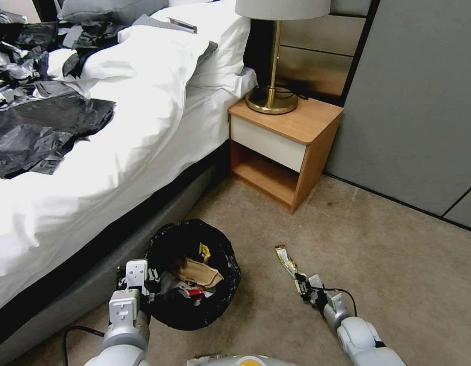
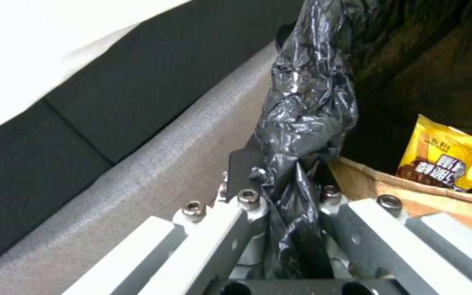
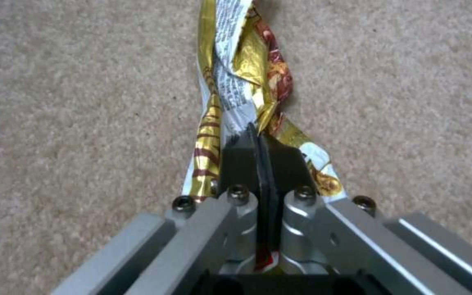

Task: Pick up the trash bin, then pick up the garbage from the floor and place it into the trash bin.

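Observation:
The trash bin (image 1: pixel 215 300), lined with a glossy black bag, sits low beside the bed. Inside it lie a brown paper bag (image 1: pixel 201 274), a yellow snack wrapper (image 1: pixel 204 250) and other litter. My left gripper (image 1: pixel 150 284) is shut on the bin's rim, its jaws pinching the black liner (image 2: pixel 301 123). The paper bag (image 2: pixel 411 200) and yellow wrapper (image 2: pixel 443 155) show just past the rim. To the right, my right gripper (image 1: pixel 302 284) is shut on a gold foil snack wrapper (image 1: pixel 286 259), a piece of the garbage. Its jaws (image 3: pixel 260 151) clamp the wrapper (image 3: pixel 241 73) over the carpet.
The bed (image 1: pixel 93 168) with white linen and black plastic sheets (image 1: pixel 42 127) runs along the left, its grey base (image 2: pixel 154 164) close to the bin. A wooden nightstand (image 1: pixel 286 147) with a brass lamp (image 1: pixel 273 56) stands ahead. Open beige carpet (image 1: pixel 398 264) spreads to the right.

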{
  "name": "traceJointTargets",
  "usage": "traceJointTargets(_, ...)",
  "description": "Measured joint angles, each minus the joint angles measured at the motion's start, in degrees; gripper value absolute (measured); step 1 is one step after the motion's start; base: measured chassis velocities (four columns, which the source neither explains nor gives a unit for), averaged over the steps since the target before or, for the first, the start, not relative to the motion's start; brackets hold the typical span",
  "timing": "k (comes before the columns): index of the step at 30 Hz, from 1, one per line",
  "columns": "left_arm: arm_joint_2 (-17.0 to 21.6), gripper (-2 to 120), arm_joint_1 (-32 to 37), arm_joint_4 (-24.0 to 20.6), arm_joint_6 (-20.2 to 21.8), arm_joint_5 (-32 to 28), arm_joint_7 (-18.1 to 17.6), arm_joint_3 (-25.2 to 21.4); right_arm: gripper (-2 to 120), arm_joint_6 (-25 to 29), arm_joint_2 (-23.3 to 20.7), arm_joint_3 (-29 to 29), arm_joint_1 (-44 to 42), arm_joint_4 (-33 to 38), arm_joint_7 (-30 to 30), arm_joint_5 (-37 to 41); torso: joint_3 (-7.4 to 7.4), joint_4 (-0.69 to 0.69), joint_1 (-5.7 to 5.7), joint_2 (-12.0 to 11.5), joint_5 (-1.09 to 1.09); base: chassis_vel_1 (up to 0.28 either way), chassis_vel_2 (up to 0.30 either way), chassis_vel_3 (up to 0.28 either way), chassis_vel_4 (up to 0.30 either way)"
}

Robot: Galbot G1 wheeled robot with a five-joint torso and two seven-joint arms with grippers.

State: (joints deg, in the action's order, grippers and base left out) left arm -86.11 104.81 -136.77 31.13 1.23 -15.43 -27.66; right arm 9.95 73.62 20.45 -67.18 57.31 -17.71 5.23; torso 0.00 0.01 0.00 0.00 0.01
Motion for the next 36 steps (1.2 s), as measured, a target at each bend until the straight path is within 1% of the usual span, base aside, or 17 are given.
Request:
traceJointTargets(4,0.01,1,-0.03,-0.01,0.00,0.00,0.00,0.00,0,-0.05,-0.29,0.05,-1.12,2.51,0.66,0.94,0.00,-0.04,0.01,0.00,-0.02,0.000,0.000,0.000,0.000)
traceJointTargets(7,-0.02,1,-0.04,-0.01,0.00,-0.01,0.00,0.13,0,0.52,-0.68,0.19,-3.81,10.41,1.97,3.67,0.00,-0.03,0.00,0.00,-0.02,0.000,0.000,0.000,0.000)
traceJointTargets(8,-0.02,1,-0.04,-0.01,0.00,-0.01,0.00,0.13,0,0.52,-0.68,0.19,-3.81,10.41,1.97,3.67,0.00,-0.03,0.00,0.00,-0.02,0.000,0.000,0.000,0.000)
traceJointTargets(11,-0.02,1,-0.03,-0.02,0.01,-0.20,-0.02,0.19,0,4.01,-0.84,0.81,-6.97,18.90,2.28,5.00,0.00,-0.02,0.00,0.00,-0.01,0.000,0.000,0.000,0.000)
traceJointTargets(12,-0.02,1,-0.03,-0.02,0.01,-0.20,-0.02,0.19,0,4.01,-0.84,0.81,-6.97,18.90,2.28,5.00,0.00,-0.02,0.00,0.00,-0.01,0.000,0.000,0.000,0.000)
traceJointTargets(13,-0.03,1,-0.02,-0.02,0.02,-0.22,-0.02,0.25,0,5.08,-0.90,0.96,-7.89,21.34,2.24,5.48,0.00,-0.02,0.00,0.00,-0.02,0.000,0.000,0.000,0.000)
traceJointTargets(15,0.02,1,0.01,0.17,0.06,-0.20,-0.02,0.52,0,8.22,-1.44,1.21,-11.28,31.86,0.74,9.17,0.00,-0.03,0.01,0.00,0.00,0.000,0.000,0.000,0.000)
traceJointTargets(16,0.02,1,0.01,0.17,0.06,-0.20,-0.02,0.52,0,8.22,-1.44,1.21,-11.28,31.86,0.74,9.17,0.00,-0.03,0.01,0.00,0.00,0.000,0.000,0.000,0.000)
traceJointTargets(18,0.02,1,-0.03,0.38,0.10,-0.06,-0.04,0.79,0,9.88,-2.22,0.94,-13.57,41.52,-2.25,12.68,0.00,-0.01,0.00,0.00,-0.03,0.000,0.000,0.000,0.000)
traceJointTargets(19,0.02,1,-0.03,0.38,0.10,-0.06,-0.04,0.79,0,9.88,-2.22,0.94,-13.57,41.52,-2.25,12.68,0.00,-0.01,0.00,0.00,-0.03,0.000,0.000,0.000,0.000)
traceJointTargets(20,-0.02,1,-0.10,0.48,0.12,0.00,-0.04,0.95,0,10.41,-2.55,0.55,-14.32,45.07,-3.78,13.68,0.00,-0.01,0.00,0.00,-0.03,0.000,0.000,0.000,0.000)
traceJointTargets(22,-0.10,1,-0.21,0.68,0.24,0.06,-0.05,1.39,0,11.14,-3.65,-1.71,-15.63,52.35,-6.87,15.56,0.00,-0.02,0.00,0.00,-0.03,0.000,0.000,0.000,0.000)
traceJointTargets(23,-0.10,1,-0.21,0.68,0.24,0.06,-0.05,1.39,0,11.14,-3.65,-1.71,-15.63,52.35,-6.87,15.56,0.00,-0.02,0.00,0.00,-0.03,0.000,0.000,0.000,0.000)
traceJointTargets(25,-0.02,1,-0.18,0.67,0.69,-0.35,-0.06,2.14,0,10.89,-5.70,-5.59,-16.08,58.31,-9.95,17.19,0.00,-0.01,0.00,0.00,-0.03,0.000,0.000,0.000,0.000)
traceJointTargets(32,0.16,1,-0.35,0.66,0.94,-0.42,-0.07,2.39,0,8.40,-9.47,-15.46,-13.78,60.35,-11.04,16.17,0.00,-0.01,0.00,0.00,-0.01,0.000,0.000,0.000,0.000)
traceJointTargets(35,0.10,1,-0.12,0.49,0.98,-0.42,-0.11,2.56,0,7.57,-10.50,-22.71,-11.04,54.85,-9.22,13.20,0.00,0.00,0.00,0.00,-0.01,0.000,0.000,0.000,0.000)
traceJointTargets(36,0.10,1,-0.12,0.49,0.98,-0.42,-0.11,2.56,0,7.57,-10.50,-22.71,-11.04,54.85,-9.22,13.20,0.00,0.00,0.00,0.00,-0.01,0.000,0.000,0.000,0.000)
